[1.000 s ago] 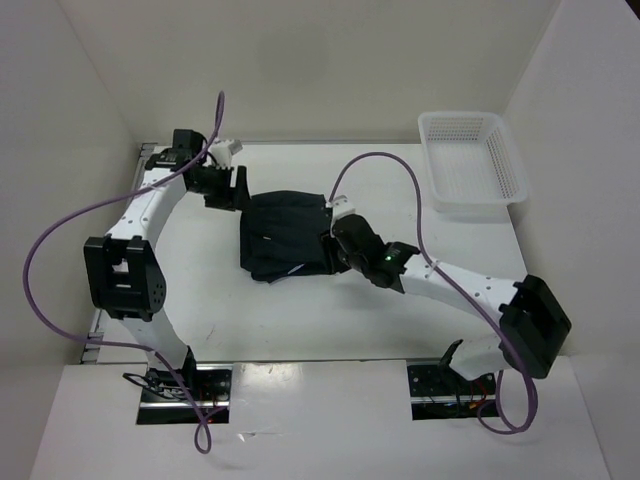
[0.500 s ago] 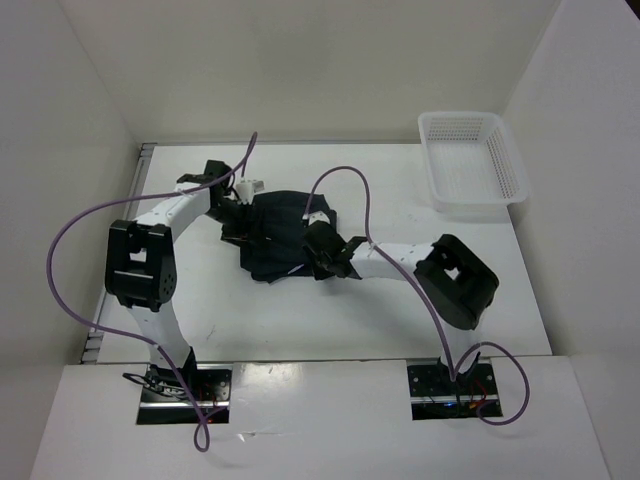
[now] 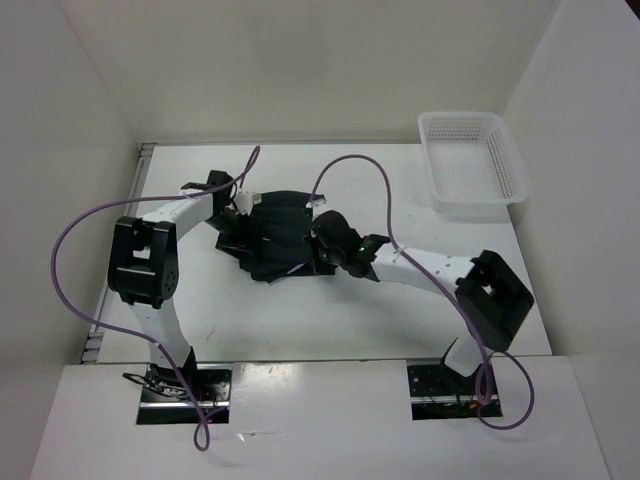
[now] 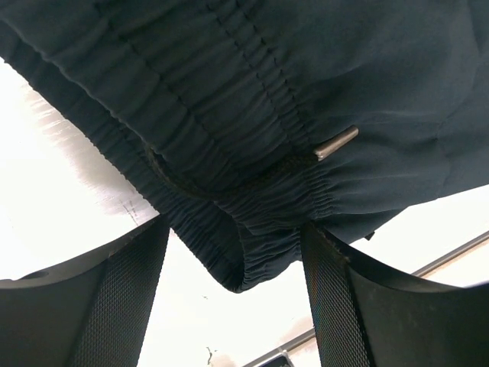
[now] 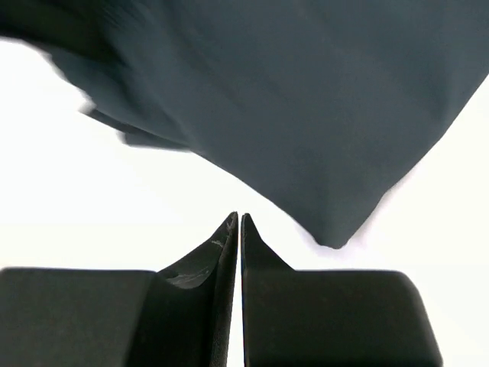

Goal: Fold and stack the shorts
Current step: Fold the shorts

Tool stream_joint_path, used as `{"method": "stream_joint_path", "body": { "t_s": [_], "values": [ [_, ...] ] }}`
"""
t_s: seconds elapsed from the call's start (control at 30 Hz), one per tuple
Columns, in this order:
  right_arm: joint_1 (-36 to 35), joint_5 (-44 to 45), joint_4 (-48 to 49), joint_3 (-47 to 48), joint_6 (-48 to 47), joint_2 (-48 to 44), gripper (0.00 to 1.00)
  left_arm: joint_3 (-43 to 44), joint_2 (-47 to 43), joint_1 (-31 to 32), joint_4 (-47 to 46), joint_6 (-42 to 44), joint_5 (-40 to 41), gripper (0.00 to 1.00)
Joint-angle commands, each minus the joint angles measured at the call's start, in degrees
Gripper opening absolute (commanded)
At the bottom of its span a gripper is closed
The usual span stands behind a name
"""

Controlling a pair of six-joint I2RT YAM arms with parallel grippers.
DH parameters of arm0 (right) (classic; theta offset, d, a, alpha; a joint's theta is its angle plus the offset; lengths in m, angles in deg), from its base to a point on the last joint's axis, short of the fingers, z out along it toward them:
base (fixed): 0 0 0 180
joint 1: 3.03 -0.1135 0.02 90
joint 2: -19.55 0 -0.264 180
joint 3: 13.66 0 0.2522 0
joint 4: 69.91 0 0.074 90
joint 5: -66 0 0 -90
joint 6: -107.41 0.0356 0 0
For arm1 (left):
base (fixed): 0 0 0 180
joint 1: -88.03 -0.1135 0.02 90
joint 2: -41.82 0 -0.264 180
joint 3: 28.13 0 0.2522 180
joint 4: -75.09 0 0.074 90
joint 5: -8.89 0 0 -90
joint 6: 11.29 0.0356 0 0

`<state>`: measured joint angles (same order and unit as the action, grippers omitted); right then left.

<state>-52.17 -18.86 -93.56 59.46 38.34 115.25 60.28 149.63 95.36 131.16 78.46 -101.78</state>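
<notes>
- The shorts (image 3: 280,232) are very dark navy, almost black, and made of soft cloth. They lie rumpled in a loose heap just left of the centre of the top view, on the white counter (image 3: 300,320).
- In the left wrist view the shorts (image 4: 397,69) fill the upper part of the frame. A gathered elastic waistband (image 4: 229,130) runs across with rows of stitching. A small silver metal tip (image 4: 336,143) shows at centre right.
- In the right wrist view the shorts (image 5: 306,99) are smooth cloth across the top of the frame, narrowing to a point at lower right. Their upper left edge is blurred.
- The left pincer (image 3: 238,228) sits at the left edge of the heap. In its own view the left pincer (image 4: 233,229) has its jaws wide apart. A fold of the waistband hangs down between them, unclamped.
- The right pincer (image 3: 322,243) sits at the right edge of the heap. In its own view the right pincer (image 5: 238,222) has its fingers pressed together with only a hairline slit. Nothing shows between them, and bare counter surrounds the tips. The point of cloth lies just to their right.
- Plain white walls (image 3: 300,70) close in the counter on three sides.
- A white mesh basket (image 3: 472,160) stands at the upper right, well apart from the shorts.
- Purple cables (image 3: 60,260) loop out from both arms.
</notes>
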Motion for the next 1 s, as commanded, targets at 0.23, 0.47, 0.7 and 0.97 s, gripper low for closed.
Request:
{"method": "stream_joint_path", "body": {
  "t_s": [0.23,0.47,0.7,0.97],
  "values": [
    [-0.60,5.31,-2.14,14.55,-3.00,9.13,0.02,0.23,-0.41,0.23,-1.17,0.25,0.28,0.77],
    [-0.60,5.32,-4.61,17.20,-1.42,16.89,0.01,0.23,-0.41,0.23,-1.17,0.25,0.28,0.77],
    [-0.60,2.86,-3.39,12.81,0.51,18.02,0.01,0.23,0.12,0.23,-1.17,0.25,-0.25,0.77],
    [-0.60,2.85,-2.33,14.12,2.19,20.49,0.01,0.23,0.12,0.23,-1.17,0.25,-0.25,0.77]
  ]
}}
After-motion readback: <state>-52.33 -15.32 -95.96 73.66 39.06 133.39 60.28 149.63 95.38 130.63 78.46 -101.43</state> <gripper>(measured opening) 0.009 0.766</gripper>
